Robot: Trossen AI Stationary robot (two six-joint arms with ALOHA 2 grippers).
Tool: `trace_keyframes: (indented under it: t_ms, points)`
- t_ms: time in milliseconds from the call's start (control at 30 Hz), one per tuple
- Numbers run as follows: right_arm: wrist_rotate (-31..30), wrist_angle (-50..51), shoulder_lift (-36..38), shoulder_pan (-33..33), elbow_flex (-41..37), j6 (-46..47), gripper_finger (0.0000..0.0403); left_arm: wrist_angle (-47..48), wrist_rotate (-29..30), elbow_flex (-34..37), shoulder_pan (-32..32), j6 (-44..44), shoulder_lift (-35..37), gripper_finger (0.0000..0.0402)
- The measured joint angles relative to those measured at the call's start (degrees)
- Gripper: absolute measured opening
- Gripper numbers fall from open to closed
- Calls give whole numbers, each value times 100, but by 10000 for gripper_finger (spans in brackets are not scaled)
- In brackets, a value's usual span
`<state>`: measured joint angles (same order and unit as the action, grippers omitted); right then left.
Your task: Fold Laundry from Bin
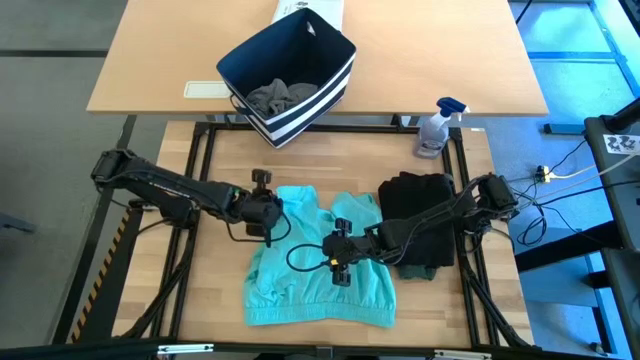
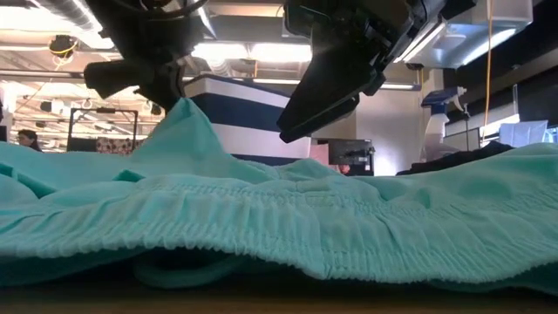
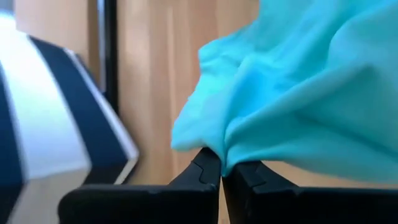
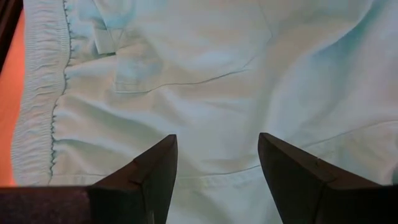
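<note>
Nearest to us on the tabletop [image 1: 215,300] lies the teal piece [image 1: 320,290], spread mostly flat, its gathered elastic band along the near edge and its legs running away toward the bin; that near-to-far line is its long axis. Our right hand [image 1: 342,262] hovers just over the middle of it, fingers apart and empty, pointing down at smooth cloth with a pocket seam showing. Our left hand [image 1: 268,212] sits at the far left corner, fingers together and clamped on a pinch of the teal cloth, which rises in a small peak from the grip. So we judge the fold turns on the left hand: it already has the far edge, and the band lies toward us from it.

The cloth looks thin, soft and lightly creased. Just right of it sits a dark folded pile [image 1: 420,215]. Beyond the frame, the bin [image 1: 290,75] stands tilted on the farther table, with a grey garment [image 1: 280,95] inside.
</note>
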<state>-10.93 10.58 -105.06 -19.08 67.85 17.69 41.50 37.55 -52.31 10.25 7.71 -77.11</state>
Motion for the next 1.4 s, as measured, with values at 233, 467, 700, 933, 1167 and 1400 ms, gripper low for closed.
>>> trace_keyframes:
  t_ms: [233, 467, 700, 933, 1167, 1400]
  points:
    - [-12, -1, 2, -1, 0, 0, 224, 766, 362, -473, 47, -110, -1, 0]
    - [-14, -1, 2, -1, 0, 0, 224, 393, 339, -756, 119, 507, -1, 0]
    - [-21, 1, 4, -1, 0, 0, 224, 244, 198, -875, 146, 635, -1, 0]
    - [-159, 109, 7, 10, 0, 9, 224, 94, -233, -773, 54, 697, -249, 0]
    - [-665, 612, 7, 5, 0, 146, 224, -549, -853, -408, -392, 823, -434, 0]
    - [-703, 750, 7, 10, 0, 207, 224, -1543, -1964, 24, -830, 1008, -431, 26]
